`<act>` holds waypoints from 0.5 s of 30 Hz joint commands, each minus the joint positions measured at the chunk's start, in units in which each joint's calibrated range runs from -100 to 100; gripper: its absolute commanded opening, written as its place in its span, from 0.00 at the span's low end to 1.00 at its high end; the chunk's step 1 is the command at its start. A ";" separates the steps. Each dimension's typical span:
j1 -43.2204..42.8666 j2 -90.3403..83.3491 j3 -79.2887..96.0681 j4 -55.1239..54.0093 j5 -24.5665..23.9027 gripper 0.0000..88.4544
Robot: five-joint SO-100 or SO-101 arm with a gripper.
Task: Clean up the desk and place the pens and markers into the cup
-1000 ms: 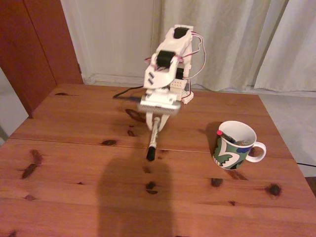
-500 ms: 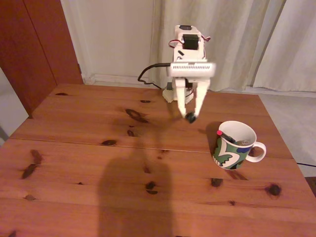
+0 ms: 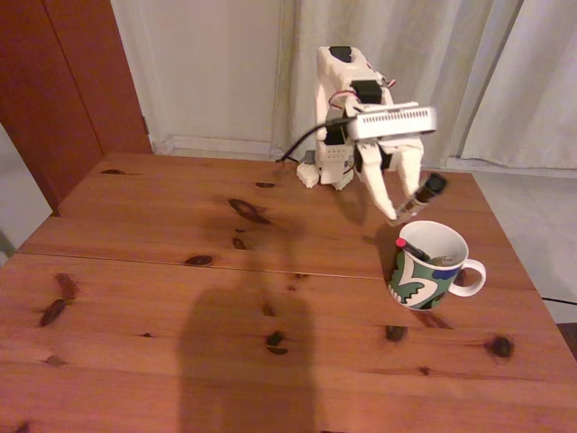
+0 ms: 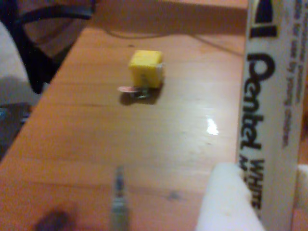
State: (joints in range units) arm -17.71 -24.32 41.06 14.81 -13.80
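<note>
Whiteboard marker (image 3: 420,198) clamped between gripper (image 3: 403,214) fingers, right of centre.
Tilted, black cap uppermost, just above the mug (image 3: 431,265).

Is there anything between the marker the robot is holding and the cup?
No. In the fixed view, only air separates the marker from the cup just below it.
</note>
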 commanded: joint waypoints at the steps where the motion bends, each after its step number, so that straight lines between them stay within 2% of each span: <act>1: -1.15 -3.27 1.95 -6.33 -0.29 0.01; 7: -3.08 -3.27 3.75 -11.50 -0.08 0.01; 15: -7.58 -3.27 4.29 -12.10 0.33 0.01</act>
State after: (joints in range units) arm -23.65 -24.41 45.31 4.44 -13.85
